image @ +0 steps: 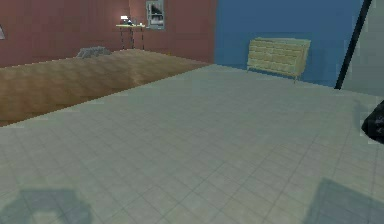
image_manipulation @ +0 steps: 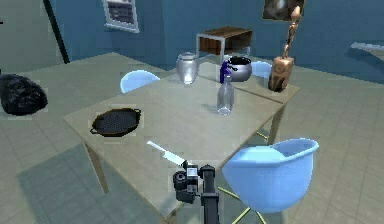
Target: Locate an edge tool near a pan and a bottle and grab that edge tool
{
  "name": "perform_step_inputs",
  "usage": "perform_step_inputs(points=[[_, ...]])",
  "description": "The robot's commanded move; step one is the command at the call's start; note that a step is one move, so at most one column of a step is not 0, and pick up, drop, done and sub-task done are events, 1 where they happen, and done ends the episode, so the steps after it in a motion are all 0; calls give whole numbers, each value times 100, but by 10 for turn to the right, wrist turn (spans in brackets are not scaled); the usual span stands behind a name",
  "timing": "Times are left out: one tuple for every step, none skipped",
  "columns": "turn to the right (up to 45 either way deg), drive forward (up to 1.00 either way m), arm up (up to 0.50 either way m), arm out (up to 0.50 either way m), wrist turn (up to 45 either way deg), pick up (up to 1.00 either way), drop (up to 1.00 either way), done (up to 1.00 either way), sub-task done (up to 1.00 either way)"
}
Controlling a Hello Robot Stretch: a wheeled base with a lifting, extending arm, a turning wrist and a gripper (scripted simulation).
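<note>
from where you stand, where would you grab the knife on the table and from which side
The knife lies flat and slanted on the table, near the pan. Probably take its end nearest the hand, coming down from above across its narrow width. Which end is the handle I cannot tell.

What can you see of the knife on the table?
The knife is a thin, pale sliver, whitish like metal; blade and handle cannot be told apart. It lies flat and slanted on the light wooden table, near its front edge, right of the dark pan and apart from it. Its lower end points toward the gripper; whether they touch cannot be told.
</note>
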Motion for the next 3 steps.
perform_step_inputs(points=[[0, 0, 0, 0, 0, 100, 0, 0, 0], [0, 0, 10, 0, 0, 0, 0, 0, 0], [0, 0, 0, 0, 0, 0, 0, 100, 0]])
